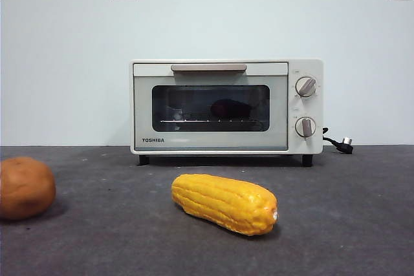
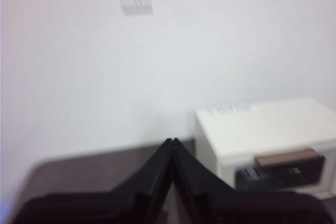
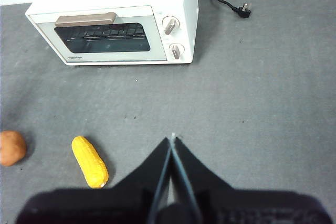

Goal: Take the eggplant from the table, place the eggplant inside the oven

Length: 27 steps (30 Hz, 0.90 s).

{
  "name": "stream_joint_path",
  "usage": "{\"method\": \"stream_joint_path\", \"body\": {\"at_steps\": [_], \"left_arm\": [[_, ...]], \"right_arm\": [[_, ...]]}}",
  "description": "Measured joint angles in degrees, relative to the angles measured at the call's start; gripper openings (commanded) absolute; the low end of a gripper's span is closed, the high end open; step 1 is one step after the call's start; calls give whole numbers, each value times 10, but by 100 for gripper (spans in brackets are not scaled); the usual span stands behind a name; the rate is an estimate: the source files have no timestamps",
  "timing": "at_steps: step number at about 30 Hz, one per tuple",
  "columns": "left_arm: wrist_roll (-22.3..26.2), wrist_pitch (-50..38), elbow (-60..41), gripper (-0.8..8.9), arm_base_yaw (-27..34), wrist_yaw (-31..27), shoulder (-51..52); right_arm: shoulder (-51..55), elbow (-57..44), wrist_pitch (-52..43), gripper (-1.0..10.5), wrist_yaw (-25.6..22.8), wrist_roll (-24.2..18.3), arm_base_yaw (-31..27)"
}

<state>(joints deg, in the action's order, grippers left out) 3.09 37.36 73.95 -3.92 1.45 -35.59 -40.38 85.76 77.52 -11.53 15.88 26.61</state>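
Against a white wall, a dark grey worktop (image 1: 362, 211) holds the shut oven (image 1: 226, 106); the eggplant (image 1: 229, 108) lies inside, beyond both closed, empty pincers, left pincer (image 2: 172, 141) and right pincer (image 3: 172, 139).

The oven (image 1: 226, 106) door is shut — corn cob (image 1: 224, 203) lies before it, potato (image 1: 24, 187) well left.

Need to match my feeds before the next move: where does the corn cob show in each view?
Front view: corn cob lies at lower centre, in front of the oven.
Left wrist view: not in it; only the oven's top and handle show.
Right wrist view: corn cob lies beside the potato.
Shared landmark: the oven's handle.
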Motion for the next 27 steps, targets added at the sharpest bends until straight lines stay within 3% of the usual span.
{"method": "stream_joint_path", "body": {"at_steps": [11,19,27], "left_arm": [[44,-19,-41,-4,52,0,101],[44,-144,-236,-4,64,0,181],[44,-200,-429,-4,64,0,245]], "right_arm": [[0,0,0,-1,0,0,0],[0,0,0,-1,0,0,0],[0,0,0,-1,0,0,0]]}}
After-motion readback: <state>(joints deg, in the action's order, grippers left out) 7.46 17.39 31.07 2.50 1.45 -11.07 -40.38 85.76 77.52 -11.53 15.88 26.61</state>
